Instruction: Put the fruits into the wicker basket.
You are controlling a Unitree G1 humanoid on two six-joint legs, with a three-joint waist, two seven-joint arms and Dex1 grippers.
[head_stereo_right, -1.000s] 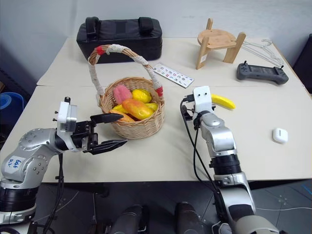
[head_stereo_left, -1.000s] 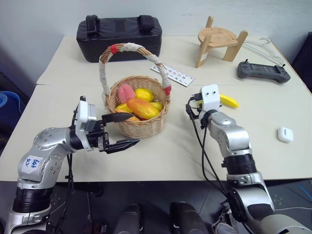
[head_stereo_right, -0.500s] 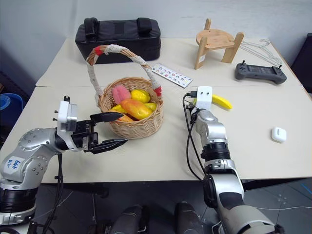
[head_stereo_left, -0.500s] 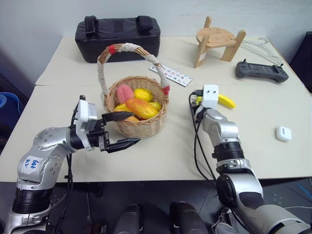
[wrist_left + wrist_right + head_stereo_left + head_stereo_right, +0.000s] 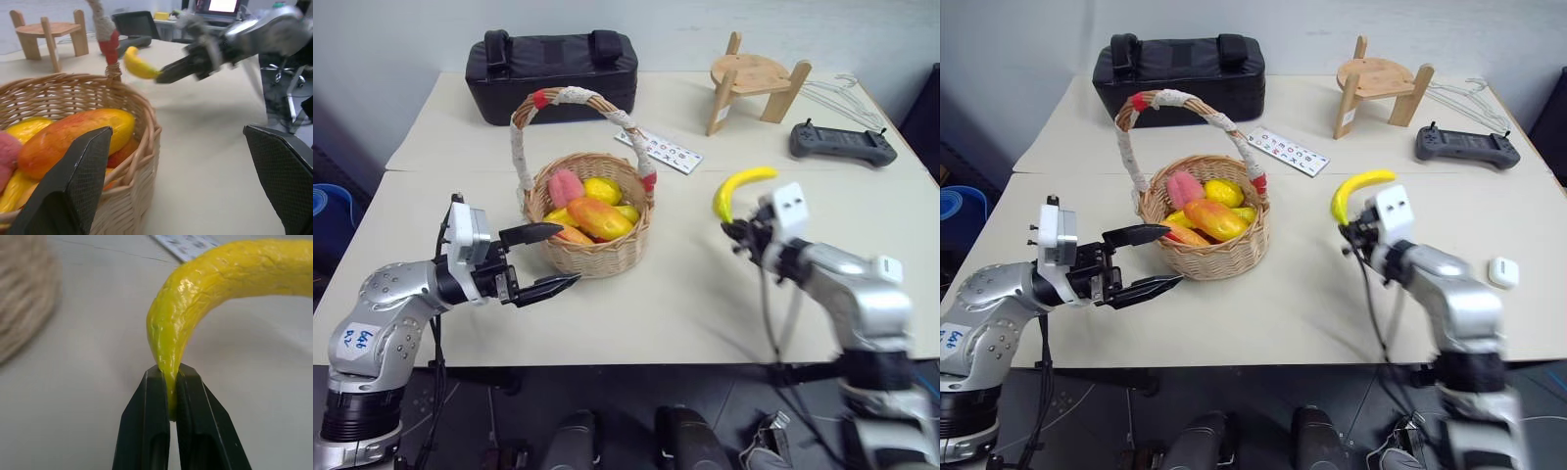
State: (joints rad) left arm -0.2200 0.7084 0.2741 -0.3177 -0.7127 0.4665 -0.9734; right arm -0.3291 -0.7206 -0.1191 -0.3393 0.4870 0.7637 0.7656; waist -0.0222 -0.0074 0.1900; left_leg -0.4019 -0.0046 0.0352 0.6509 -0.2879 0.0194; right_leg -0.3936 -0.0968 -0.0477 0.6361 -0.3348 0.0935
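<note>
The right pincer (image 5: 168,401) pinches one end of the banana (image 5: 736,189), held above the table (image 5: 646,304) right of the wicker basket (image 5: 592,255). Two mangoes (image 5: 600,217) already lie in that basket (among other fruit). The left pincer (image 5: 543,261) hangs spread beside its near wall.

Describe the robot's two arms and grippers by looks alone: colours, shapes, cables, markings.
Both arms are silver-grey metal with rounded joint housings and black bands. The left arm carries a white sticker with blue handwriting; a black cable runs along it. A white boxy camera block sits on each wrist. The left gripper has two slim, pointed black fingers. The right arm trails loose black cables, and the right gripper has flat black fingers.
</note>
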